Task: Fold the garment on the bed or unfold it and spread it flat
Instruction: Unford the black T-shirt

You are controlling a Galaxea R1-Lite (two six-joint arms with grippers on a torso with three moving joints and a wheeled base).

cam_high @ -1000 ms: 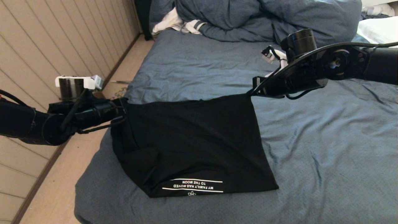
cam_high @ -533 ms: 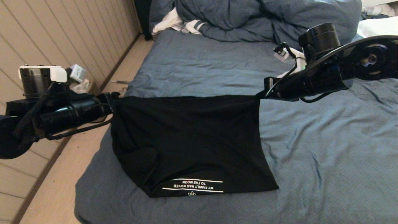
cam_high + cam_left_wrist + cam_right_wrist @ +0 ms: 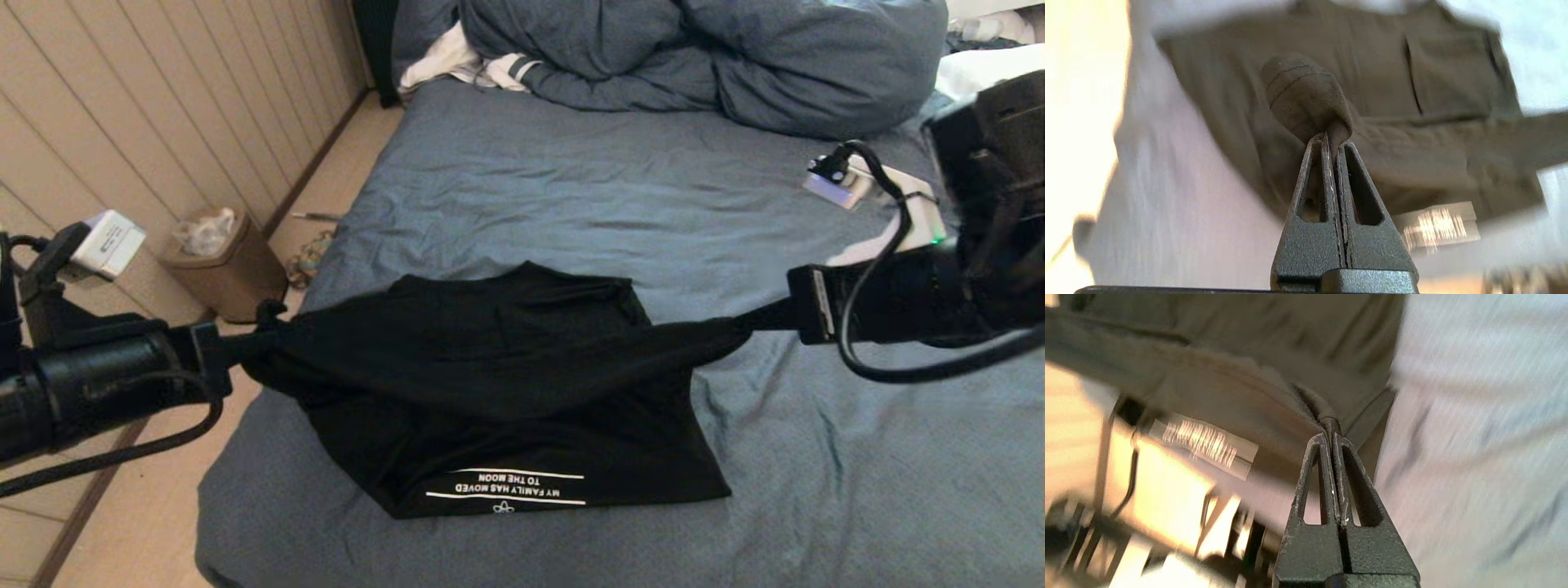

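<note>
Clamping a bunched corner of the shirt (image 3: 506,392), the left gripper (image 3: 265,339) hangs past the left edge of the bed (image 3: 571,180); its jaws are closed on the cloth (image 3: 1306,102). The right gripper (image 3: 755,322) is likewise closed on the opposite corner (image 3: 1327,420), above the sheet. Between them the held edge stretches taut and lifted. The near part lies on the bed, white lettering (image 3: 506,487) facing up. A duvet (image 3: 694,57) is bunched at the far end.
</note>
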